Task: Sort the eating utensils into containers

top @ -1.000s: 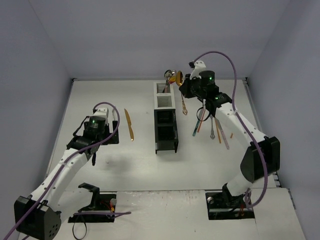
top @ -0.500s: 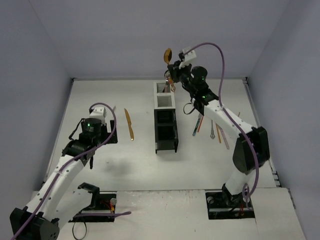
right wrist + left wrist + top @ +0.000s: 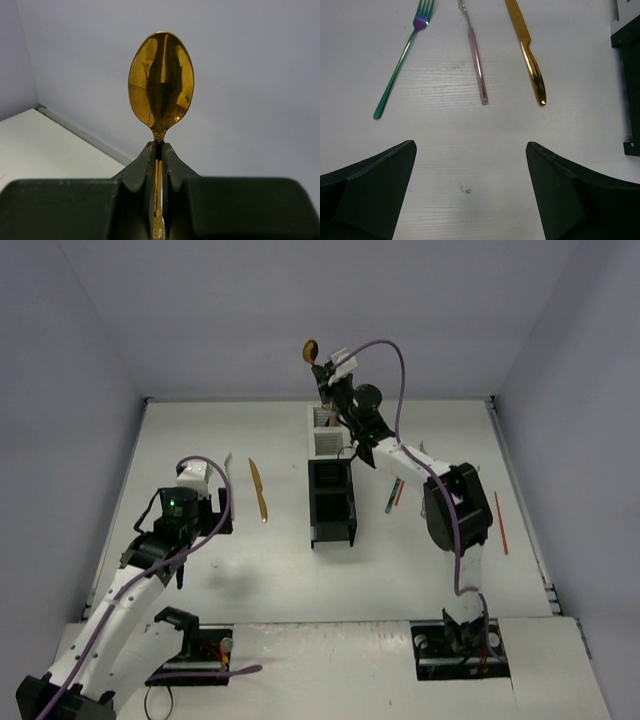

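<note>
Up top, the right gripper (image 3: 321,366) pinches a gold spoon (image 3: 311,349); lower left, the left gripper (image 3: 470,165) sits spread wide.

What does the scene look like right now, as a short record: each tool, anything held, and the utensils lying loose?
left tool: open, empty, above the table
before left tool: teal fork, pink utensil, gold knife, lying apart
right tool: shut on gold spoon, bowl up
right tool place: raised by the far end of the containers
right of containers: teal utensil, orange utensil, on the table
</note>
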You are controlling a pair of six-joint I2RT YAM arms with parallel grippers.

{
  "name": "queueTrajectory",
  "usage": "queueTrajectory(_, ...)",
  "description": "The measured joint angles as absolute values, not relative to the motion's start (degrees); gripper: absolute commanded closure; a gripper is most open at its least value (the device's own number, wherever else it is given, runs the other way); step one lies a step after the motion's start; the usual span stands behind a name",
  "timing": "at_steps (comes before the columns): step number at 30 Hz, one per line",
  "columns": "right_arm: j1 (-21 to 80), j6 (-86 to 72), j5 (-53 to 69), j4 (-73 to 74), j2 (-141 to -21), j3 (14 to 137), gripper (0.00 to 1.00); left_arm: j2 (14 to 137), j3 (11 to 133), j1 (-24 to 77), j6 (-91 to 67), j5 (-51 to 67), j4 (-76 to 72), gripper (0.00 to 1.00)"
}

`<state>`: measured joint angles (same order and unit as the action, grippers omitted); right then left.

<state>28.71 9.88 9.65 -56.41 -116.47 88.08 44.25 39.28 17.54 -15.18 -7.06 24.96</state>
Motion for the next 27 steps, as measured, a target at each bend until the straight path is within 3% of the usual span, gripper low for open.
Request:
queueTrajectory(12,26.66,10.27,12.4,-67.06,-128.58,91.2,0.9,42.01,38.3,17.69,-14.1,-7.61,23.13,0.1)
queueTrajectory(24,27.18,8.93,13.75,-70.03,-128.67,83.27,0.87,41.36,37.91,18.37,-13.65,-7.79,22.47,0.1)
queueTrajectory(27,27.51,9.02,13.77,-70.04,-127.81,80.84,0.81,41.04,37.91,18.41,-13.63,-7.79,22.46,0.1)
